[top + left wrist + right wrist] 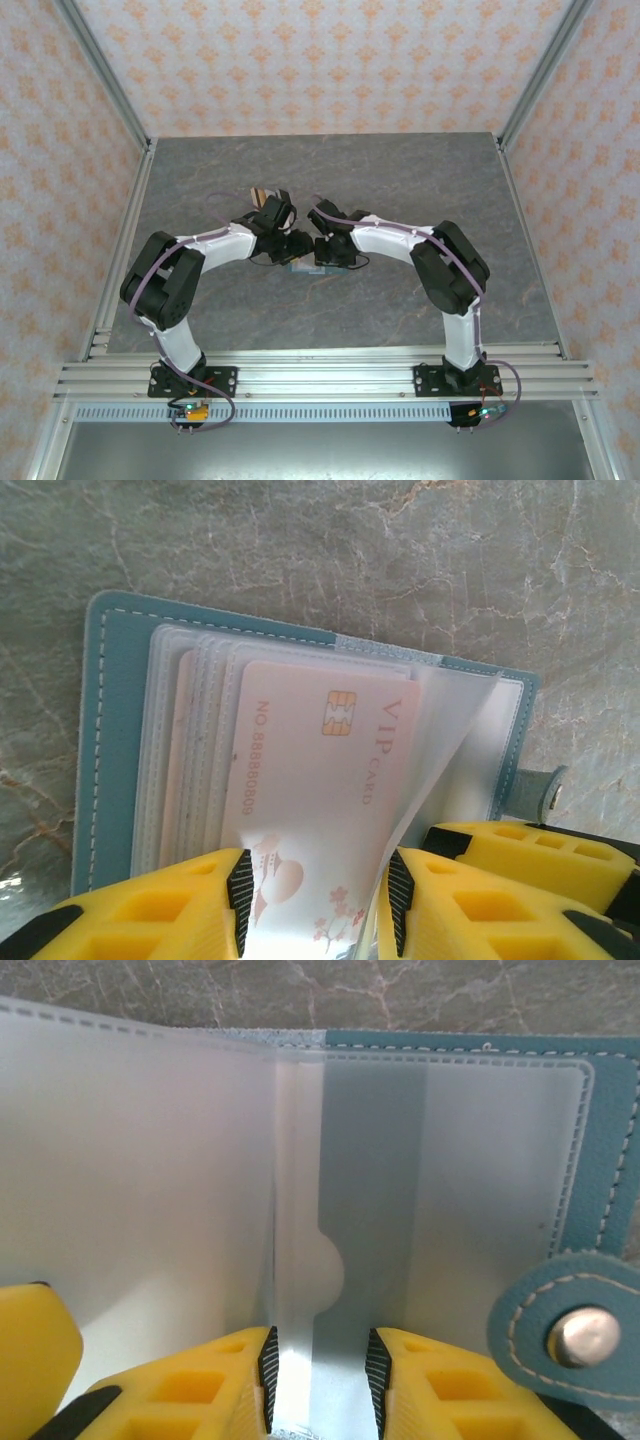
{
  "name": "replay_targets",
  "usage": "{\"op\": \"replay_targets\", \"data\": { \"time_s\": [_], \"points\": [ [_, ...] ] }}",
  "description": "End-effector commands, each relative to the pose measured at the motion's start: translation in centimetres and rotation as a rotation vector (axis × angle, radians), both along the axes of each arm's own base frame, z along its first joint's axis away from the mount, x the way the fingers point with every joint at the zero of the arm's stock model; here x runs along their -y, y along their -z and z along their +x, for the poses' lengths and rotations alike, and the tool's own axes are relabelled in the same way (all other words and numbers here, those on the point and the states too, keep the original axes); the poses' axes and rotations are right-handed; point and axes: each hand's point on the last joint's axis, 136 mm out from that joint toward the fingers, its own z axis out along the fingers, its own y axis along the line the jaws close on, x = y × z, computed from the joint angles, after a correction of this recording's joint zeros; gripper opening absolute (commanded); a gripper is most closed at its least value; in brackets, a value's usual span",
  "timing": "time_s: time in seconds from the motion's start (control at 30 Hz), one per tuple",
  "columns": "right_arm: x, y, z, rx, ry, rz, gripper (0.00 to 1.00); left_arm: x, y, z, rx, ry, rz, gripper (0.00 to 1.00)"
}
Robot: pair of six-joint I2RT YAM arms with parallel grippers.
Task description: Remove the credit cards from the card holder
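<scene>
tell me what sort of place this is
Probably a robot test booth, not a home: patterned backdrop walls on aluminium posts, a marble-look tabletop, and two arms bolted to a metal rail.

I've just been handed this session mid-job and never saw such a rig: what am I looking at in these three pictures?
Two robot arms are bolted at the near edge of a grey marbled table. The overhead picture looks down from behind them; the other two come from a camera on each wrist, its yellow fingers at the bottom. Between the arms lies an open teal card holder with clear sleeves. The left tool straddles a pale pink VIP card among the sleeves; the right tool sits over the sleeves at the fold. Whether either truly grips, I cannot tell.
</scene>
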Motion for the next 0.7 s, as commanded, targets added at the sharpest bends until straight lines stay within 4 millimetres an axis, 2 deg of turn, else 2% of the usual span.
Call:
{"op": "replay_targets", "data": {
  "time_s": [0.0, 0.4, 0.5, 0.67],
  "points": [
    [0.8, 0.7, -0.3, -0.016, 0.022, 0.002, 0.33, 1.7, -1.1, 1.0, 0.034, 0.027, -0.073, 0.43],
    [0.1, -4.5, 0.9, 0.102, 0.031, 0.205, 0.34, 3.3, -2.3, 1.6, 0.062, 0.053, -0.172, 0.36],
    [0.7, -5.4, 1.0, 0.137, 0.046, 0.218, 0.34, 3.7, -2.7, 1.6, 0.071, 0.054, -0.199, 0.37],
    [2.9, -7.1, 1.4, 0.22, 0.107, 0.211, 0.34, 4.6, -3.8, 1.7, 0.092, 0.073, -0.243, 0.41]
  ]
}}
